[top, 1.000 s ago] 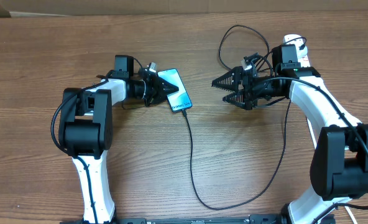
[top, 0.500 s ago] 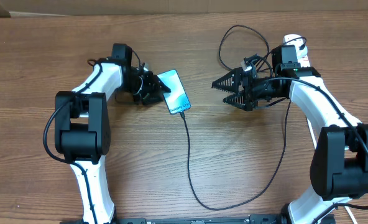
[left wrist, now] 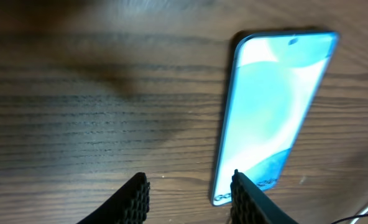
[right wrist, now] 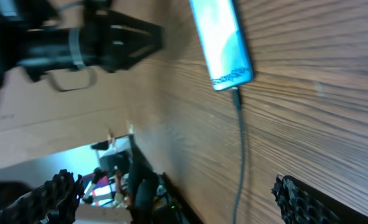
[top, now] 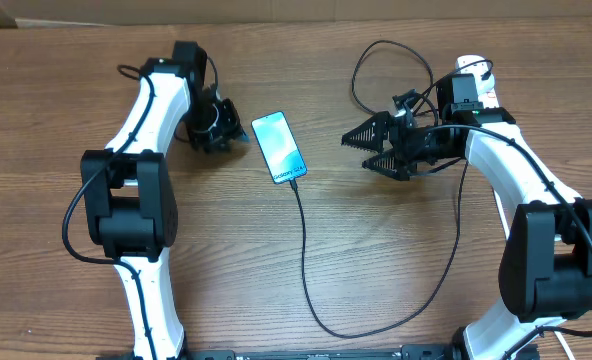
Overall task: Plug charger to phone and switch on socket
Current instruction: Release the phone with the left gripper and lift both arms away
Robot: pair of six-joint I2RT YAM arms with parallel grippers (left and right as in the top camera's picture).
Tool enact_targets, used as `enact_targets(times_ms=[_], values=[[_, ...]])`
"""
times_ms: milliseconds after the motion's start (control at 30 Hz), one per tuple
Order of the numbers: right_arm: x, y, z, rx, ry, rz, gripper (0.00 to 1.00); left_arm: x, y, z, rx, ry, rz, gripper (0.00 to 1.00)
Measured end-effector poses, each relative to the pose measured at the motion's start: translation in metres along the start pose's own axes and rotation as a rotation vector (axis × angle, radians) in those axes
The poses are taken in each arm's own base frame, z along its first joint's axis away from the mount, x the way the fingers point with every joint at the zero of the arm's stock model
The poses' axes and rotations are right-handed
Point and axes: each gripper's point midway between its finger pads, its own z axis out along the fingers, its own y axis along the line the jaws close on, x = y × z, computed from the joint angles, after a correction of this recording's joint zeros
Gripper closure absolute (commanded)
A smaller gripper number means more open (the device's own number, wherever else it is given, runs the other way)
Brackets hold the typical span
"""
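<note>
one slim black-edged smartphone (top: 279, 147) with a blue-teal screen lies upper centre on the wooden table (top: 396, 270), with one thin black cable (top: 307, 270) plugged into its lower edge. two grippers flank it: the left gripper (top: 238, 138) just beside its left edge, fingers apart and empty; the right gripper (top: 357, 150) spread wide, with bare wood between it and the phone.

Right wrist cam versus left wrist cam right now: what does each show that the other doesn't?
Only the right wrist view: the charger running up to the lower end of the phone and meeting it, plus the left hand seen from outside, clear of the phone. Only the left wrist view: the left hand's own fingertips, apart with bare wood between them, by the phone's lower corner. Both: the phone lying flat on the wooden table, screen lit.
</note>
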Motion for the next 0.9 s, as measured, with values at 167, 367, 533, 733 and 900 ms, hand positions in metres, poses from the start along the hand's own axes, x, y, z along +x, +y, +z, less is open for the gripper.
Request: enact_targets(times_ms=[167,367,533,733,900], values=[[0.005,-0.012,0.000,0.061,0.009,0.017,0.00,-0.002,-0.013,-0.032,0.020,-0.070,0.031,0.59],[0.016,-0.020,-0.001,0.102,0.041,0.047,0.02,0.011,-0.046,-0.139,0.090,-0.313,0.123,0.51],[0.024,-0.023,-0.010,0.176,0.035,0.046,0.01,0.039,-0.048,-0.214,0.068,-0.485,0.153,0.00],[0.031,0.006,-0.045,0.272,-0.083,-0.070,0.00,0.053,-0.017,-0.213,-0.072,-0.449,0.098,0.00],[0.034,0.004,-0.075,0.436,-0.196,-0.050,0.00,0.064,0.000,-0.207,-0.152,-0.401,0.070,0.00]])
